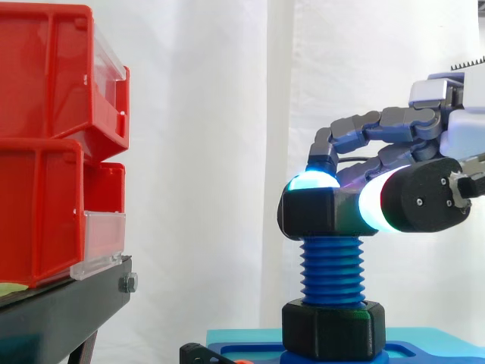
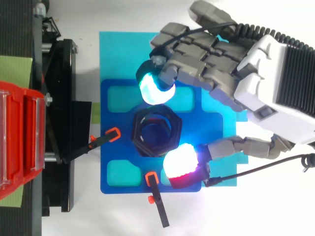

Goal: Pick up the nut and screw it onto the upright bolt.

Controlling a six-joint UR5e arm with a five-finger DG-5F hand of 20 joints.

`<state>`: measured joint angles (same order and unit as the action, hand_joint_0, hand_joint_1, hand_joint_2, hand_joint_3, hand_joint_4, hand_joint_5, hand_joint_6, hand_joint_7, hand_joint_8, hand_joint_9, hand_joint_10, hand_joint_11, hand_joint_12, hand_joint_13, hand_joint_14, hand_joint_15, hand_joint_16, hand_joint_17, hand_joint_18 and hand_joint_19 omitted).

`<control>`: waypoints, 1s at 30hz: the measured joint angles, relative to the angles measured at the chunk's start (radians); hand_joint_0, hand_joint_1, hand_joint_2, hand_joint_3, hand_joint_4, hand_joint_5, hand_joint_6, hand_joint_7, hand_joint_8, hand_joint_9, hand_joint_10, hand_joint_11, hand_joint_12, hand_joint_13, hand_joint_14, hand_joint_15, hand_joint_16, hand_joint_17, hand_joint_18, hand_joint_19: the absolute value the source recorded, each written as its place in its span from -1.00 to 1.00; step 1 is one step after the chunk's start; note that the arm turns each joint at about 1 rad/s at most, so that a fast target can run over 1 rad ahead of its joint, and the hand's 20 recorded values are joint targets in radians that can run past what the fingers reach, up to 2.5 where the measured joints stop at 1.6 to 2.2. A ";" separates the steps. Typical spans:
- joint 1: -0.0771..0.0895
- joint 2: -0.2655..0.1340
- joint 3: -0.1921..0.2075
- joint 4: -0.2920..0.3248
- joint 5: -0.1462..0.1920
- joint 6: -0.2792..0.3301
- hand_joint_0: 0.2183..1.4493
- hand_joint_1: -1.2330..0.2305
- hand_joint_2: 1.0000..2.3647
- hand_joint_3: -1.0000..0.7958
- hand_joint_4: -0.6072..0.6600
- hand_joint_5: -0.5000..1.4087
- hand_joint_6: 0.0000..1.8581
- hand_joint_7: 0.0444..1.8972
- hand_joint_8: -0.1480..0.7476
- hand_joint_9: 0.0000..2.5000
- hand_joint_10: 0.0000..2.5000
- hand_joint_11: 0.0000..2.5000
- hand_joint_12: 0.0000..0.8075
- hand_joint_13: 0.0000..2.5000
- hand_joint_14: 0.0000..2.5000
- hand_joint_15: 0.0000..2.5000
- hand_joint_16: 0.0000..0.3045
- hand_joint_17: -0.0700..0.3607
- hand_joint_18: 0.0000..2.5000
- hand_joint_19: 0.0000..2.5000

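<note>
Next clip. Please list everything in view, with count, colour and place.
nut: 1, black, atop the bolt
bolt: 1, blue, upright on the base
collar: 1, black, hexagonal, around the bolt's foot
base: 1, blue, on the sheet
sheet: 1, cyan, under the base
clamps: 2, black with orange tips, at the base's edges
bins: 2, red, stacked on the stand
stand: 1, black, left
curtain: 1, white, behind
hand: 1, grey, pinching the nut

Bright, even light washes out the white curtain (image 1: 212, 152), and the fingers' glowing pads (image 2: 153, 91) flare with glare.
</note>
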<state>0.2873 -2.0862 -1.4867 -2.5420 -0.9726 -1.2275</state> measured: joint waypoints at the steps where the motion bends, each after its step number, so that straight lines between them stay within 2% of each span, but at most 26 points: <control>1: 0.002 0.000 0.000 -0.003 0.000 0.003 -0.47 -0.23 -1.00 -0.44 0.38 -0.61 -0.46 0.44 0.05 -0.46 -1.00 -1.00 -0.16 -0.65 -1.00 -1.00 -0.75 -0.27 -0.84 -1.00; 8: 0.009 0.000 0.000 -0.010 0.001 0.014 -0.48 -0.23 -1.00 -0.44 0.38 -0.61 -0.46 0.43 0.05 -0.46 -1.00 -1.00 -0.15 -0.63 -1.00 -1.00 -0.74 -0.27 -0.83 -1.00; 30: 0.014 0.000 0.000 -0.029 0.000 0.023 -0.48 -0.22 -1.00 -0.44 0.38 -0.61 -0.46 0.43 0.06 -0.44 -1.00 -0.99 -0.15 -0.61 -1.00 -1.00 -0.74 -0.27 -0.80 -1.00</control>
<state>0.3009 -2.0862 -1.4864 -2.5707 -0.9725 -1.2049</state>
